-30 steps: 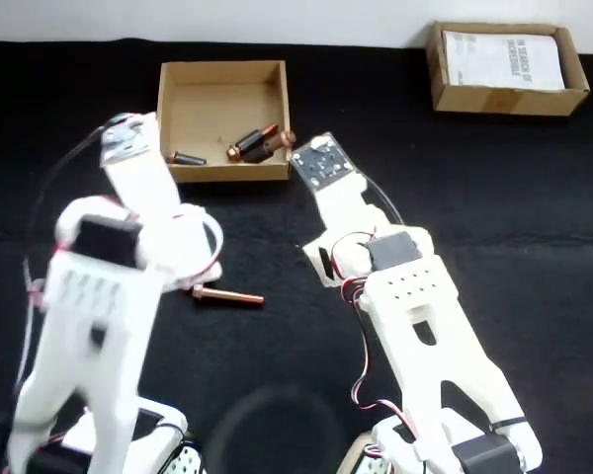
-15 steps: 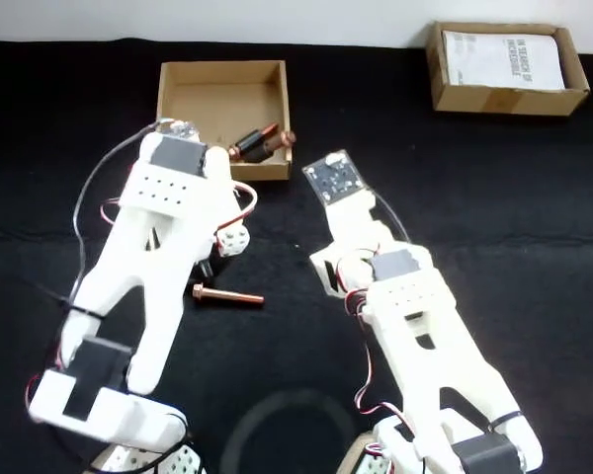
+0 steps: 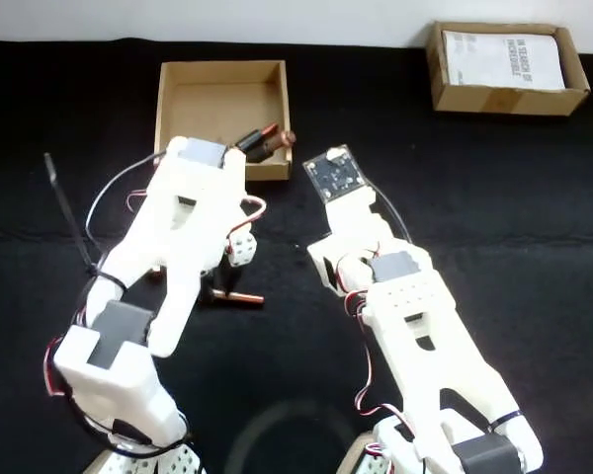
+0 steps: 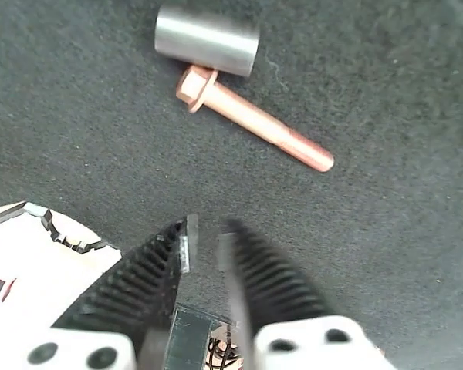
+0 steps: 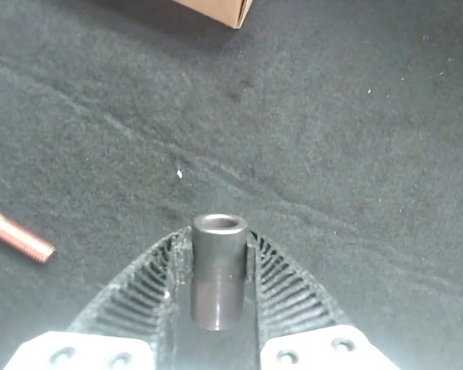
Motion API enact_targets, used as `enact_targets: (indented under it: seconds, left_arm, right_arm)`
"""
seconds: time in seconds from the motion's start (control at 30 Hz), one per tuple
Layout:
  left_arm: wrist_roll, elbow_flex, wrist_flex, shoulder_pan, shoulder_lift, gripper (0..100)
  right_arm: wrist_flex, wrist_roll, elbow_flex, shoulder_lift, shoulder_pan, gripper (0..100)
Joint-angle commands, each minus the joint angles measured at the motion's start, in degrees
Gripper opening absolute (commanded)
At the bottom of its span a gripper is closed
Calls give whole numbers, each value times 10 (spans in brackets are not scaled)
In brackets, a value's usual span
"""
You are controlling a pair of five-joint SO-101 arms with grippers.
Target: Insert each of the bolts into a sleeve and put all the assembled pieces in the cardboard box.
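Observation:
A copper bolt (image 4: 251, 127) lies flat on the black mat, its head touching a grey sleeve (image 4: 207, 40) that lies beside it. My left gripper (image 4: 208, 235) hovers just short of them, open by a narrow gap with nothing between its fingers. From above, the left arm (image 3: 193, 217) covers the head end of that bolt (image 3: 242, 296). My right gripper (image 5: 220, 250) is shut on a second grey sleeve (image 5: 218, 266), held upright with its bore showing. The bolt's threaded tip (image 5: 19, 237) shows off to one side. The cardboard box (image 3: 178, 99) holds assembled pieces (image 3: 262, 143) at its near right corner.
A second cardboard box (image 3: 558, 94) with a printed sheet sits at the back right. The right arm (image 3: 395, 286) stands mid-table, right of the bolt. A corner of the cardboard box (image 5: 216, 8) shows beyond the held sleeve.
The left arm has come down over the bolt on the mat. The right arm has stayed almost in place, still holding its sleeve.

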Motion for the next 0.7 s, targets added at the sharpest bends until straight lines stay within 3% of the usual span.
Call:
enact_targets:
  seconds: [0.0,0.4,0.67]
  left_arm:
    - [4,-15,4,30,12,220]
    - [4,-22,-18,7,95,216]
    - [4,-22,-58,6,115,123]
  right_arm:
    - [-11,-4,-1,-23,4,8]
    - [-49,-1,38,-23,7,8]
    - [-52,1,43,-22,4,8]
